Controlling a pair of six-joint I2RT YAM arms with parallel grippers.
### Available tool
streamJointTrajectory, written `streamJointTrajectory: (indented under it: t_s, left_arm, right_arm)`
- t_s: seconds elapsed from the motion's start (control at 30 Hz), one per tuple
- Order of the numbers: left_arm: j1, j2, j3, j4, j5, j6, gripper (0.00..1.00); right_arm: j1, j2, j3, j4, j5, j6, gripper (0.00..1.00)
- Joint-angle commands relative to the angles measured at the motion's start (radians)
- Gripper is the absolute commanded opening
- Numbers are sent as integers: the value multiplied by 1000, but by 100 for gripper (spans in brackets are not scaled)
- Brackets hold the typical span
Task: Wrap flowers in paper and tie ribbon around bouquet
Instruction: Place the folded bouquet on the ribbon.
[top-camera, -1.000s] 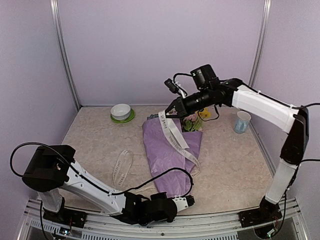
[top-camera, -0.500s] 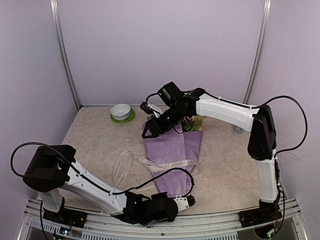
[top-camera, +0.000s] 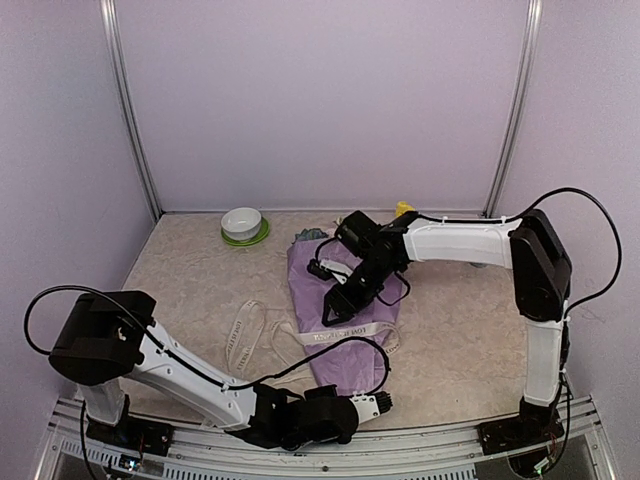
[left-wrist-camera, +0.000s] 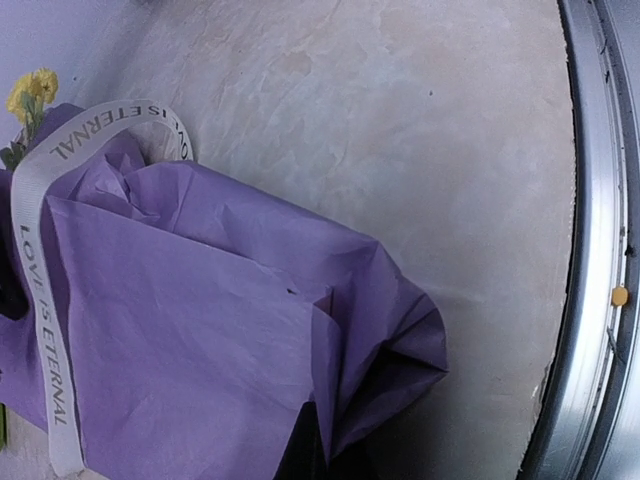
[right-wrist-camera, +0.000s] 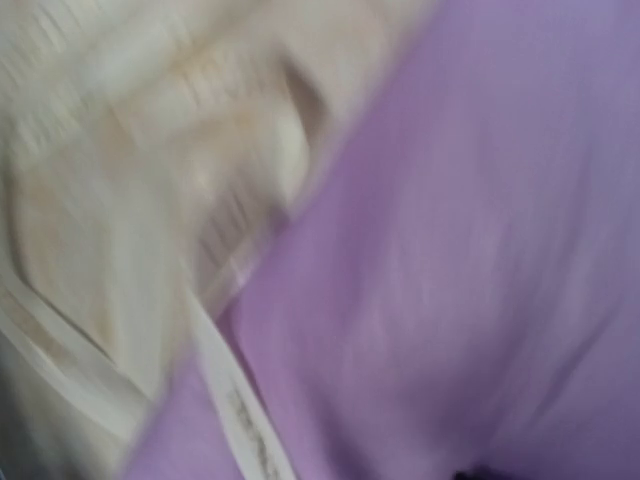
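Bouquet (top-camera: 342, 362) flat on the desk (top-camera: 460, 330), mid-desk, narrow end toward the arm bases, wide end toward the back wall. Lilac paper (left-wrist-camera: 200, 330) creased, folded over itself. Of the flowers (top-camera: 403, 209) only a yellow bloom and a blue-grey one showing at the wide end, rest hidden behind the right arm; same yellow bloom top left in left wrist view. Cream ribbon (top-camera: 345, 333) draped crosswise over the middle of the paper, lettering up, reads LOVE IS ETERNAL up close; one end trailing off left and looping on bare desk. Right pincer (top-camera: 333, 308) low over the bouquet, just above the ribbon, pointing down-left; spread partway. Right wrist view all smear, lilac on right, cream on left, no fingers made out. Left pincer (top-camera: 378, 403) pressed together, low at the near edge, right at the narrow end; paper fold against its dark finger (left-wrist-camera: 303, 452), nipped or just touching, cannot tell. White bowl (top-camera: 242, 218) on green plate (top-camera: 247, 239) back left, well apart from the bouquet
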Motion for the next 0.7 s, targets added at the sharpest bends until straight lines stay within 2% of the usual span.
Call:
streamJointTrajectory:
  t_s: [0.0,0.37,0.4,0.43,0.53,0.57,0.67]
  left_arm:
    - [6,28,28,-33,38,-15,0]
    - [6,-8,46,-92,67,-38,0]
    - [6,-18,52,-103,78,-42,4]
    - [7,-27,57,-117,92,-47,12]
    - [21,-61,92,-179,148,-77,47]
    - [28,-78,103,-197,169,-94,55]
    - [42,-153,119,-222,203,-134,71]
  right_arm:
    - [-6,-43,-126,75,-27,-6,53]
    - [-31,-67,-337,244,29,39,48]
    - [-39,-71,-345,253,34,41,48]
    - [-48,-76,-349,260,38,41,48]
    - [-63,-78,-357,269,29,38,47]
    - [-65,-77,-359,273,25,38,47]
    - [-67,-70,-379,290,6,38,46]
